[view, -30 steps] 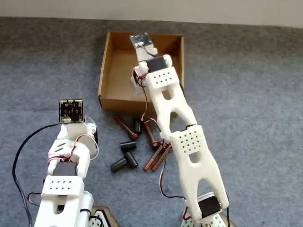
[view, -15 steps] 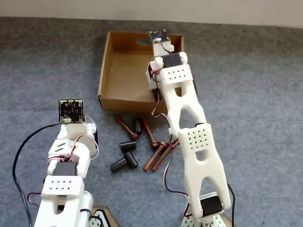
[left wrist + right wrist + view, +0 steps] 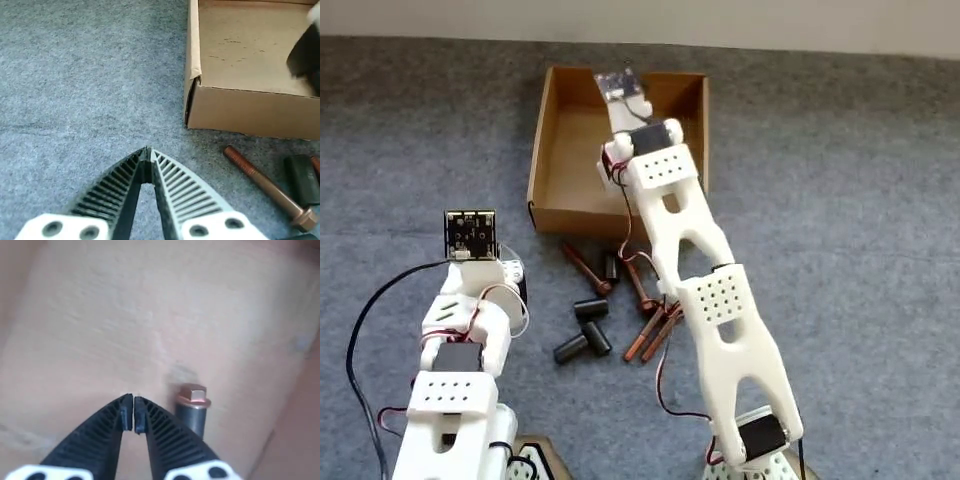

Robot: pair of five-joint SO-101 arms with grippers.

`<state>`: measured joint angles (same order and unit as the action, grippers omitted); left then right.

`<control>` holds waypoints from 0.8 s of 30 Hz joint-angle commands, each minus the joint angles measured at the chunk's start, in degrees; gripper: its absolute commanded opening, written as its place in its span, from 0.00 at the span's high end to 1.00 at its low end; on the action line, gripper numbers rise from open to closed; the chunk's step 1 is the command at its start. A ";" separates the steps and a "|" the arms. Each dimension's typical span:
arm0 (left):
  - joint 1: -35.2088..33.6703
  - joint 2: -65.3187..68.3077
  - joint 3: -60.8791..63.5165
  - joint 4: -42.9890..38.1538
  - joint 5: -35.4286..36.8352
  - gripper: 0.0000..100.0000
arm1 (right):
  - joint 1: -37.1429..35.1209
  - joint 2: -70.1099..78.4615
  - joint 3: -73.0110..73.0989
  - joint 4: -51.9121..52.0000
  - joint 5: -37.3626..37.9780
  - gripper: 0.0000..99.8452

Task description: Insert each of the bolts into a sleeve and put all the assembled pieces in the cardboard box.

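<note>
While my right pincer [image 3: 133,412] hangs inside the cardboard box [image 3: 560,160] at upper centre, its tips meet on nothing, just beside an assembled bolt and sleeve [image 3: 193,415] on the box floor. My left pincer [image 3: 148,162], also closed and empty, sits lower left; loose bolts [image 3: 585,268] and sleeves [image 3: 590,309] lie mid-frame.

I take the cardboard box [image 3: 568,216] as my mark. On its floor sits one assembled piece [image 3: 193,412], and my right gripper [image 3: 133,411] hangs over that floor just beside the piece. On the carpet [image 3: 840,200] just before the box's near wall, the loose bolts [image 3: 586,268] and sleeves [image 3: 591,308] lie in a cluster. My left gripper [image 3: 148,159] sits before the box's near left corner, apart from it and left of the cluster.
</note>
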<state>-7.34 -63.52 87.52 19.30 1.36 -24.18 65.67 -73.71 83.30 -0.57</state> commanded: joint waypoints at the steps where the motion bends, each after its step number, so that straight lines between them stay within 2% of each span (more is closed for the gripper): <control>1: -0.22 -0.75 -0.57 -1.14 -0.26 0.99 | 1.27 0.66 -1.54 -1.54 0.53 0.99; 24: -0.40 -0.75 -0.31 -2.20 -0.26 0.99 | 8.75 1.54 -9.19 0.13 0.62 0.99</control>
<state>-7.34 -63.52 87.52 18.42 1.36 -16.35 68.40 -78.46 82.86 -0.57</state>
